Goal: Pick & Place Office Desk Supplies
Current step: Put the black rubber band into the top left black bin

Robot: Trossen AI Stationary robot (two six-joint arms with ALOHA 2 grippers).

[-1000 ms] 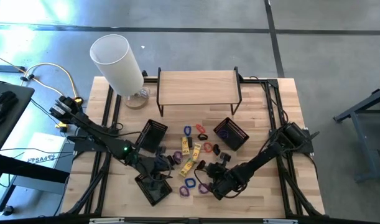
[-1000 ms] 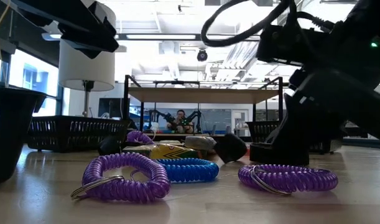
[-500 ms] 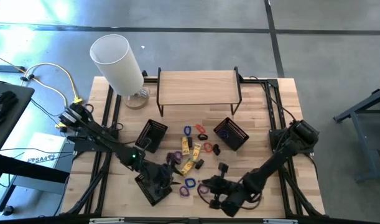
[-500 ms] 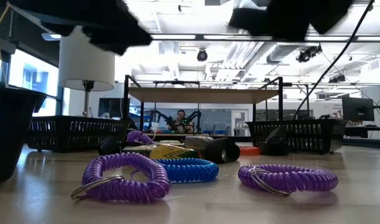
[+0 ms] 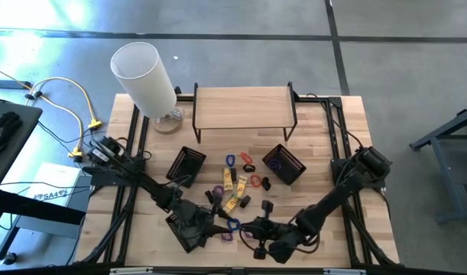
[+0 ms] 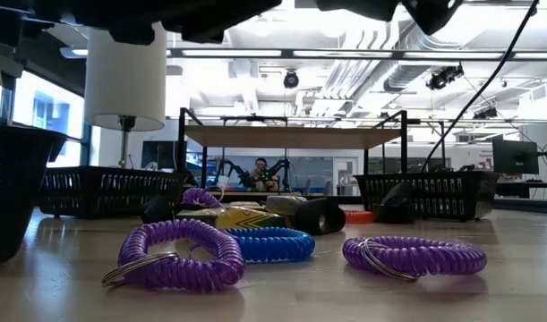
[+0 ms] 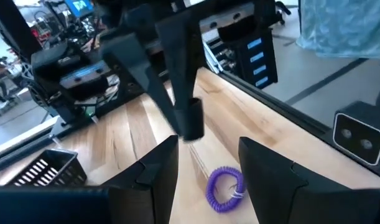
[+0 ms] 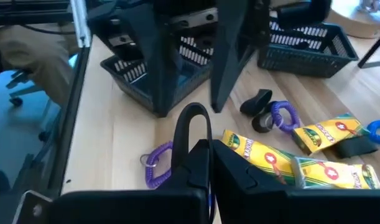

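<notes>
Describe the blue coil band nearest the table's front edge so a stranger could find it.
Start at the wooden shelf at the table's back and come forward past the yellow crayon packets. Just before the two grippers lies the blue coil band, flat between two purple coil bands. It is the only blue one there.

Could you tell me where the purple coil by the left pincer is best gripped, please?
Grip one side of the coil's loop from straight above: it lies flat on the table, so one finger goes inside and one outside, away from its metal ring. The open left pincer hangs by it; the right pincer, shut, waits nearby.
</notes>
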